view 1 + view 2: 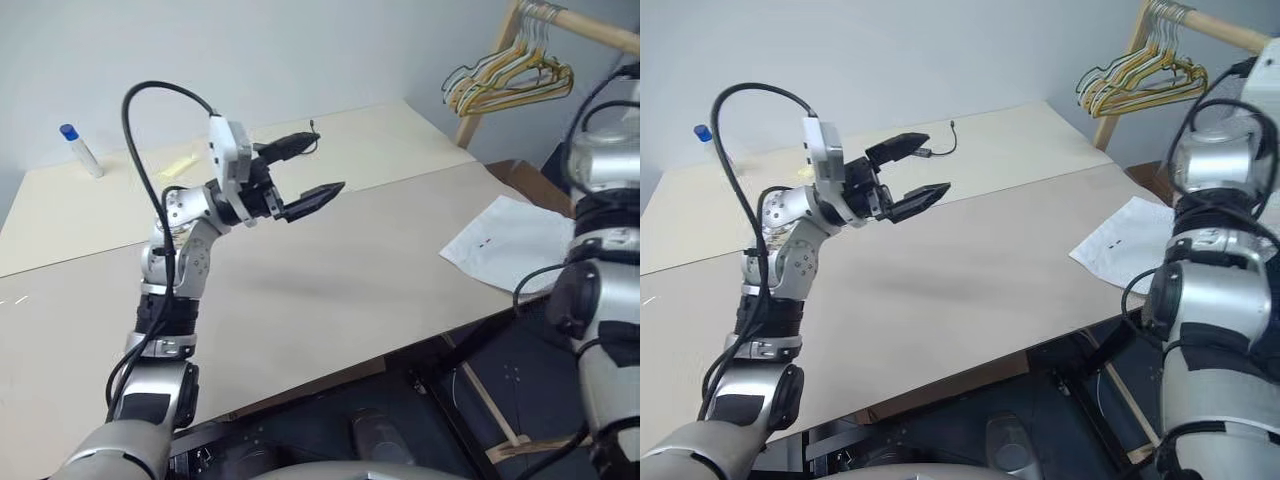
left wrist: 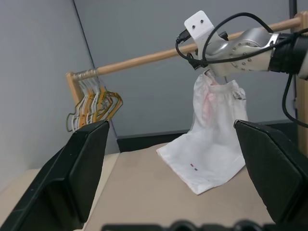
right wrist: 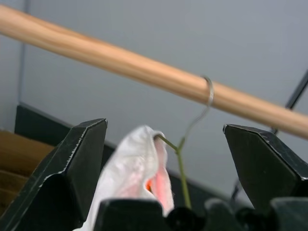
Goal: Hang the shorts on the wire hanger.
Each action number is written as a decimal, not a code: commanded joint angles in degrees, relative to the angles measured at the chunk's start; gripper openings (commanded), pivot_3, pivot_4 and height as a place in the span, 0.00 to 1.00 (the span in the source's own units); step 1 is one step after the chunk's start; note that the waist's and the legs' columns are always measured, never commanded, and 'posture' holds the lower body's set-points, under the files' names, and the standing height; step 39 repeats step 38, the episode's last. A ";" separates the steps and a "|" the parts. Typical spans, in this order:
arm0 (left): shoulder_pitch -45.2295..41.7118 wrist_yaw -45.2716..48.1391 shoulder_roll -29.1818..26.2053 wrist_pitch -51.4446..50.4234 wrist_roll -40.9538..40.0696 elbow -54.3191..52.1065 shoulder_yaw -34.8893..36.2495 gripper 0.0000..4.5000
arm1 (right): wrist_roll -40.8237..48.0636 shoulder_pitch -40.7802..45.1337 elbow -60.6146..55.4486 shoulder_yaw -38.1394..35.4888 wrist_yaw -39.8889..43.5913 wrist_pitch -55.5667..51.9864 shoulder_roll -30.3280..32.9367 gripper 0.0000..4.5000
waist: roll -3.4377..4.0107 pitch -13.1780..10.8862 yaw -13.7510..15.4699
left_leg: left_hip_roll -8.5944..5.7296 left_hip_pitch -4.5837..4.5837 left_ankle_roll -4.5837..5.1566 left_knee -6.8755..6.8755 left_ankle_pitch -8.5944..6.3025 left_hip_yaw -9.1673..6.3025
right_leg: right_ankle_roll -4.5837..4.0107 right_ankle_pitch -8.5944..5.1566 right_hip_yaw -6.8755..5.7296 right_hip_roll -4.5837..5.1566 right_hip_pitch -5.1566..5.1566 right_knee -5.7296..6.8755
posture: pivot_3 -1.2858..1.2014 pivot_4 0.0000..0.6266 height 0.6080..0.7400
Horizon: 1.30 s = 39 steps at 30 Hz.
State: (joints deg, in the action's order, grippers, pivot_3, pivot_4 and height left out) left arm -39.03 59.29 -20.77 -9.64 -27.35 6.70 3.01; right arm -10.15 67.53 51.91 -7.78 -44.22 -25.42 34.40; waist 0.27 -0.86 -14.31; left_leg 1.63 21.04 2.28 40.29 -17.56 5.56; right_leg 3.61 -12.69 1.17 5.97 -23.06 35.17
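Head views, table: a pale beige top, taken here as the landmark; the left gripper hangs above its middle, jaws spread wide, nothing between them; a thin dark cable end lies on the table beyond the gripper.
Head views, bottle: a small white bottle with a blue cap stands near the table's far left corner; any label is too small to read.
Head views, shorts: white cloth draped over the table's right edge, tiny red and black marks on it.
Head views, bunched hangers: yellow, white and dark, hung from a wooden rail beyond the table's far right corner.
Left wrist view, shorts: the waistband is up by the wooden rail, a faint pink patch near the top, the lower hem resting on the table; the right gripper is at the waistband.
Right wrist view, wire hanger: its hook is over the rail; the shorts' white and pink cloth sits on the wire just below; the right gripper's jaws stand wide apart on either side, pinching nothing.
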 commanded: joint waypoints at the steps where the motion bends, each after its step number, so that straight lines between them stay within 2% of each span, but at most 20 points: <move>1: 1.16 -0.26 -1.97 0.03 -1.63 -3.23 2.42 1.00 | -2.76 -3.47 -8.93 3.57 4.13 -0.71 -2.40 0.99 | 0.01 0.00 0.18 | 0.00 -0.01 0.00 0.00 0.00 0.00 | 0.00 0.00 0.00 -0.01 0.00 0.00 | 0.47 0.00 1.00; 5: 3.74 -1.31 -4.73 -1.66 -2.47 -5.63 4.20 1.00 | -4.68 -9.17 -17.98 7.13 9.75 -2.37 -5.29 0.99 | 0.01 0.00 1.28 | 0.02 -0.01 -0.02 0.00 0.03 -0.01 | 0.00 0.01 0.00 -0.01 -0.05 0.09 | 0.48 0.00 1.00; 8: 6.38 -2.44 -7.24 -3.68 -3.47 -7.87 6.02 1.00 | -4.79 -12.41 -23.22 10.07 17.50 -5.00 -6.78 0.99 | 0.01 0.00 2.27 | 0.03 -0.01 -0.03 0.00 0.03 -0.02 | 0.00 0.01 -0.02 -0.01 -0.07 0.10 | 0.49 0.00 1.00; 11: 9.73 -3.90 -10.44 -5.45 -2.25 -9.80 6.92 1.00 | -4.54 -16.99 -28.63 13.76 28.42 -1.96 -5.71 0.99 | 0.00 0.00 3.84 | 0.02 0.00 0.01 0.01 0.01 -0.04 | -0.01 0.01 -0.08 -0.01 -0.05 0.08 | 0.51 0.00 1.00; 14: 13.49 -5.17 -12.32 -6.41 -2.64 -11.57 8.47 1.00 | 0.88 -20.34 -32.57 12.81 39.64 0.44 -6.37 0.99 | 0.00 0.00 5.63 | 0.01 0.01 0.05 0.00 -0.02 -0.05 | -0.01 0.01 -0.14 -0.01 -0.05 0.04 | 0.52 0.00 1.00; 20: 21.67 -11.20 -12.86 -7.84 -2.07 -15.39 11.62 1.00 | 0.22 -25.61 -39.83 20.09 58.10 9.15 -3.19 0.99 | -0.01 -0.01 9.02 | -0.03 0.03 0.07 0.00 -0.03 -0.05 | -0.05 0.02 -0.23 -0.02 -0.09 0.03 | 0.55 0.00 1.00; 25: 27.86 -15.10 -12.42 -8.23 -1.88 -19.78 12.45 1.00 | -0.50 -27.72 -43.00 23.18 67.62 13.45 -2.08 0.99 | -0.11 -0.04 11.74 | 0.00 0.04 0.06 0.00 -0.03 -0.04 | -0.18 0.09 -0.33 -0.11 -0.10 0.01 | 0.56 0.00 1.00; 31: 29.80 -17.33 -12.38 -8.04 -1.84 -21.33 11.86 1.00 | -3.36 -27.86 -42.06 25.26 71.01 16.13 -2.62 0.99 | -0.16 -0.04 14.93 | 0.05 0.05 -0.04 0.01 0.03 -0.04 | -0.31 0.16 -0.45 -0.21 -0.11 0.00 | 0.57 0.00 1.00; 39: 29.73 -17.43 -13.22 -8.42 -1.81 -20.94 11.42 1.00 | -4.68 -27.84 -41.01 24.37 71.29 16.08 -3.51 0.99 | -0.18 -0.04 15.82 | 0.08 0.08 -0.16 0.00 0.10 0.05 | -0.38 0.17 -0.51 -0.28 -0.11 -0.04 | 0.57 0.00 1.00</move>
